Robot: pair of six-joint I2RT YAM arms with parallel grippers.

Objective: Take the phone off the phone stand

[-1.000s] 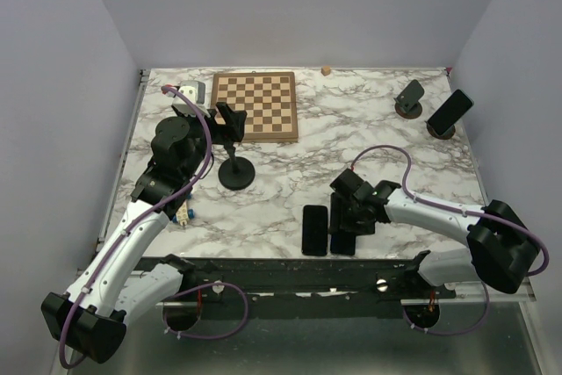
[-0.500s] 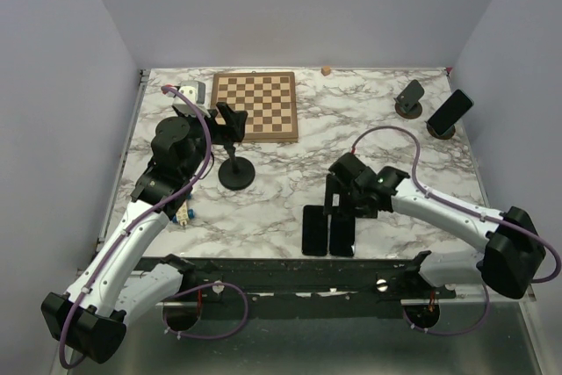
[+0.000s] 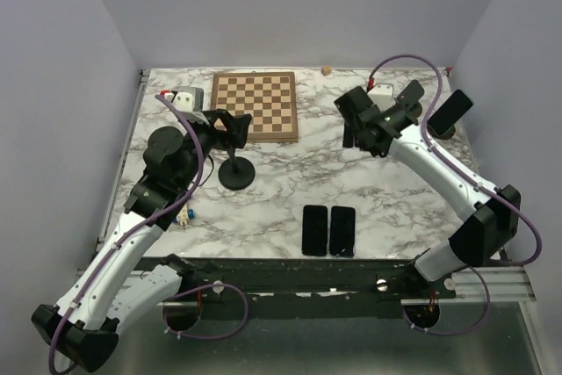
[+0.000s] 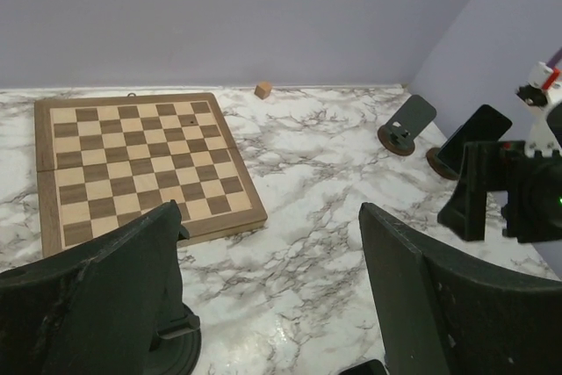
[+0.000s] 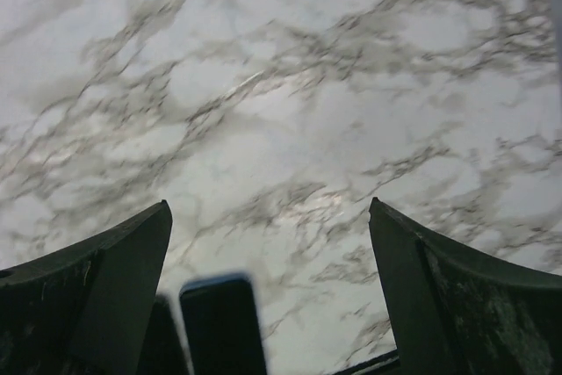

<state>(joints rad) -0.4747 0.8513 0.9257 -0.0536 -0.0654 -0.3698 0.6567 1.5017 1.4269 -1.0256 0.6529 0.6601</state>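
The black flat phone (image 3: pixel 450 110) leans on its round dark stand (image 3: pixel 442 132) near the far right corner of the marble table (image 3: pixel 290 182). My right gripper (image 5: pixel 268 208) is open and empty, well apart from it. I should close on the phone's long edges and lift gently, so the stand does not tip. My left gripper (image 4: pixel 270 212) is open too.

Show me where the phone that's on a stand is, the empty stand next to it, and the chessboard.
phone (image 3: pixel 451 109), top external view, middle of its dark face.
empty stand (image 4: pixel 410 117), left wrist view, its tilted back plate.
chessboard (image 3: pixel 254 104), top external view, centre squares.
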